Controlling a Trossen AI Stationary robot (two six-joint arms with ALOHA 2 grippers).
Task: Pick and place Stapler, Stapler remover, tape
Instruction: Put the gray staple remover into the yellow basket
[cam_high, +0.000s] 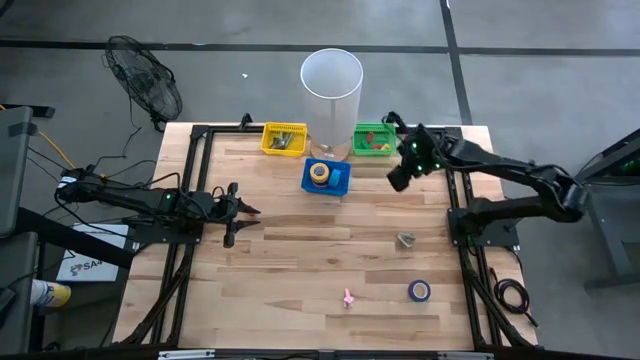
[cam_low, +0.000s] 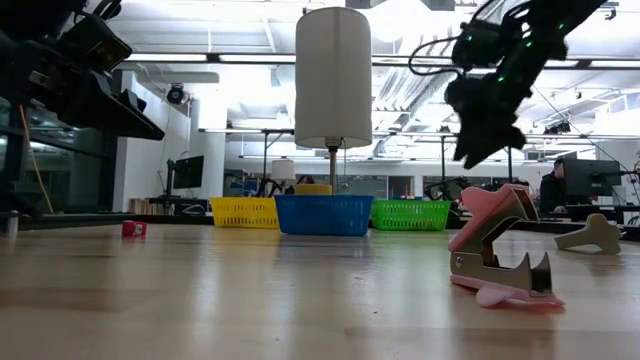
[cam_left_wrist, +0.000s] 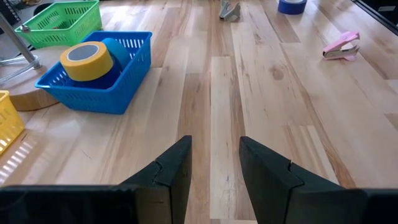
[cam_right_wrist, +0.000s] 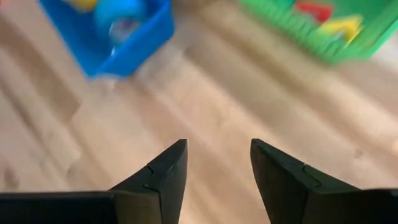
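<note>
Pink staple remover (cam_high: 348, 298) near table's front edge, long axis front-to-back; both tools (cam_left_wrist: 213, 168) (cam_right_wrist: 217, 167) apart, empty.

1. Pink staple remover (cam_low: 497, 248) lies on the wooden table (cam_low: 250, 300), nearest the camera, on the picture's right.
2. Right gripper (cam_low: 487, 140) hangs above it, well clear of the table; finger state not discernible.
3. Far edge: yellow basket (cam_low: 244, 211), blue basket (cam_low: 324, 214), green basket (cam_low: 411, 214) in a row.
4. White cylinder (cam_low: 333, 76) stands on a thin post behind the blue basket.
5. Grey metal piece (cam_low: 592, 234) lies far right.
</note>
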